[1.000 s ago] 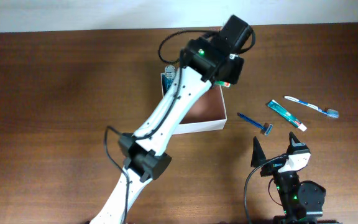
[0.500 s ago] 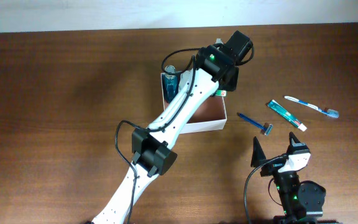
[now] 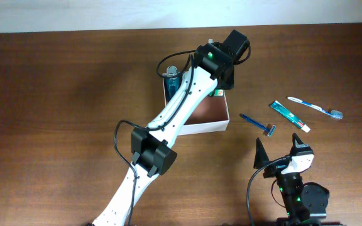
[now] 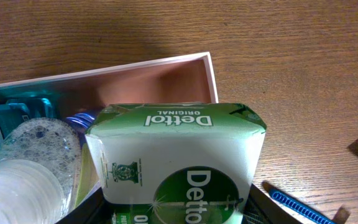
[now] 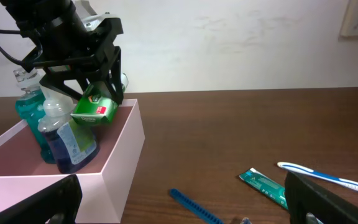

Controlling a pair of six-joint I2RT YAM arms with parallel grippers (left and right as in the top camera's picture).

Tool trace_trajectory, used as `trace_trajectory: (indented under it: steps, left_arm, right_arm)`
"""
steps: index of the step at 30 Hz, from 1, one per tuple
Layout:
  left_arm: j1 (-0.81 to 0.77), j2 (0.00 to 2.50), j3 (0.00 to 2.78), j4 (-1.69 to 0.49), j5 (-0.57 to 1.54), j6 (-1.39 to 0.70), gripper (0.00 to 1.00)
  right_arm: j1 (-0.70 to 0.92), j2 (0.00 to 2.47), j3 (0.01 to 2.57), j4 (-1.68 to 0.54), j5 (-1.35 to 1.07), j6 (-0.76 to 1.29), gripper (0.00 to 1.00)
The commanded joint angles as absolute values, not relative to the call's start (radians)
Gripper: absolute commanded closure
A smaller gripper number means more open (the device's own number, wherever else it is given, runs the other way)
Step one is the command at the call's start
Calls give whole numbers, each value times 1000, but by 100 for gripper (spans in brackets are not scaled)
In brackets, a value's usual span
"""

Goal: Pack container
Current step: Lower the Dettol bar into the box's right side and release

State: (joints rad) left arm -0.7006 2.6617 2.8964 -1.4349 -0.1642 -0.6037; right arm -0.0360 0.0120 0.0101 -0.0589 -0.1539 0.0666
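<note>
Pinching the soap box (image 4: 179, 162), the left hand (image 5: 95, 96) should sink straight down — clear of the bottles (image 5: 61, 134) beside it — into the container (image 4: 213, 74) below.

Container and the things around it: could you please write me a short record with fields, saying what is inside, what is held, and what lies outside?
container: open box, no lid
inside: teal mouthwash bottle and blue bottle, both upright
left gripper: shut on the green Dettol soap box, held over the container near one wall
right gripper: open, empty, apart from all items
outside, on the table: razor, toothpaste tube, toothbrush
</note>
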Motion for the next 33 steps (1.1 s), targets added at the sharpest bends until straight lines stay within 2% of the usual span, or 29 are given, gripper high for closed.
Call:
trace_trajectory:
  steps: [1,16,18,27,33]
  left_arm:
    - [-696,2682,2893,-1436,-184,-622,57]
    - [-696,2733,2893,-1451,-181,-621,57]
    - [-696,2733,2893,-1451,-181,-621,40]
    - [-696,2733,2894,-1450,-181,-620,40]
    - [-696,2732,2937,-1454,-138,-543,40]
  right_arm:
    - [-41,4,6,-64,-146,59,1]
    - [-41,4,6,-64,-146,60,2]
    - [-41,4,6,-64,-146,60,1]
    - [-41,4,6,-64,-146,59,1]
    - [-41,4,6,-64,-146,59,1]
